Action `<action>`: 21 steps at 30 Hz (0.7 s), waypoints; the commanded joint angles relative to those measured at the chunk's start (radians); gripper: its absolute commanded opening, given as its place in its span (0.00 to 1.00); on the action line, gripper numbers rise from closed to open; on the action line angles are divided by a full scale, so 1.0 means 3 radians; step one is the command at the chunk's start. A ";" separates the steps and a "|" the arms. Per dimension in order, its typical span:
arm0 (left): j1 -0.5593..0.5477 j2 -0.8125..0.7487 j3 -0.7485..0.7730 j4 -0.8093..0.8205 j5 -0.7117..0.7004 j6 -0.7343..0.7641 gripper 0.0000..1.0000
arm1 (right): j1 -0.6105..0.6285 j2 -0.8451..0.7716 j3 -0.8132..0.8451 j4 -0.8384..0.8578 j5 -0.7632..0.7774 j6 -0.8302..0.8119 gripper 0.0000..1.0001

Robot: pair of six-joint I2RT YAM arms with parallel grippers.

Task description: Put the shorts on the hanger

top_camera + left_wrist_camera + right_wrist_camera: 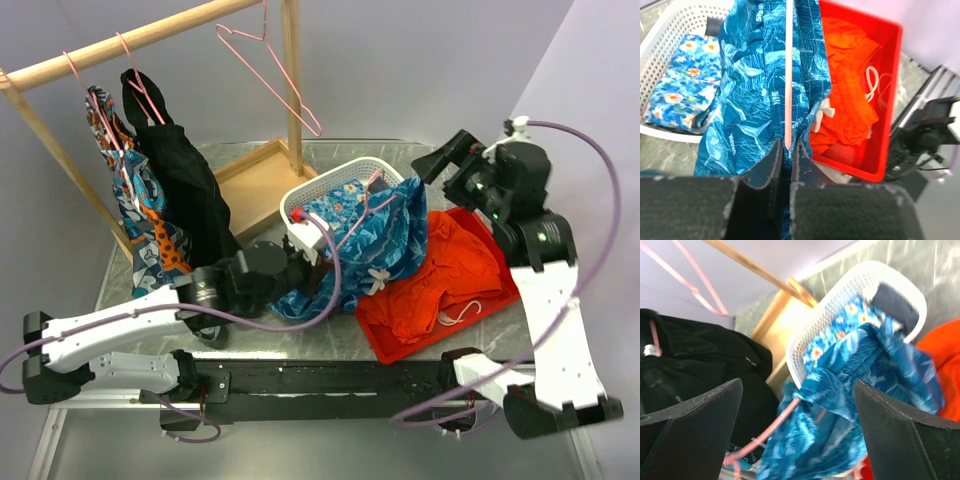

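Overhead, two close-up wrists; shorts (385, 235) likely shared

Left gripper (788, 148), clamped on the hanger (788, 75), is boxed in: white basket (300, 195) just behind, red tray (892, 100) just right, hanging black garment (185, 170) close left. Shorts (385, 235) drape over basket rim and tray edge, hiding the gap between them. Right gripper (797, 390), jaws wide, sits in open air above the tray's far corner. Rail (190, 24) is bare between black garment and spare hanger (290, 95). Bare tabletop (320, 335) strip along the near side.
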 commanded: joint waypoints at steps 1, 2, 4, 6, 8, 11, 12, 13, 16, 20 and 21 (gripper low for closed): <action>0.0005 -0.0243 0.0683 -0.0307 0.0008 -0.0148 0.01 | 0.0015 -0.0255 -0.0098 0.0292 0.0160 -0.0307 1.00; 0.0005 -0.0259 0.0796 -0.0394 -0.0008 -0.0164 0.01 | 0.0020 -0.0255 -0.0104 0.0328 0.0200 -0.0307 1.00; 0.0005 -0.0279 0.1123 -0.0635 0.0002 -0.0159 0.01 | 0.0015 -0.0189 -0.0058 0.0323 0.0251 -0.0266 1.00; 0.0005 -0.0289 0.1398 -0.0773 -0.0003 -0.0148 0.01 | 0.0005 -0.0112 -0.0002 0.0283 0.0481 -0.0195 1.00; 0.0005 -0.0305 0.1538 -0.0947 -0.0018 -0.0133 0.01 | -0.0071 -0.0056 -0.0002 0.0333 0.0609 -0.0118 1.00; 0.0005 -0.0381 0.1691 -0.1080 -0.0069 -0.0128 0.01 | -0.0270 0.0036 -0.0058 0.0537 0.0492 0.0025 1.00; 0.0005 -0.0432 0.1722 -0.1100 -0.0069 -0.0128 0.01 | -0.0337 0.0077 -0.0068 0.0594 0.0310 0.0086 1.00; 0.0005 -0.0458 0.1722 -0.1101 -0.0074 -0.0133 0.01 | -0.0393 0.0118 -0.0073 0.0650 0.0196 0.0132 1.00; 0.0005 -0.0555 0.1743 -0.1111 -0.0018 -0.0164 0.01 | -0.0532 0.0333 -0.0170 0.1043 -0.0249 0.0291 1.00; 0.0005 -0.0622 0.1870 -0.1192 0.0053 -0.0205 0.01 | -0.0532 0.0700 -0.0395 0.1478 -0.0576 0.0388 0.98; 0.0005 -0.0652 0.1891 -0.1218 0.0054 -0.0215 0.01 | -0.0441 0.0742 -0.0557 0.1580 -0.0607 0.0419 0.98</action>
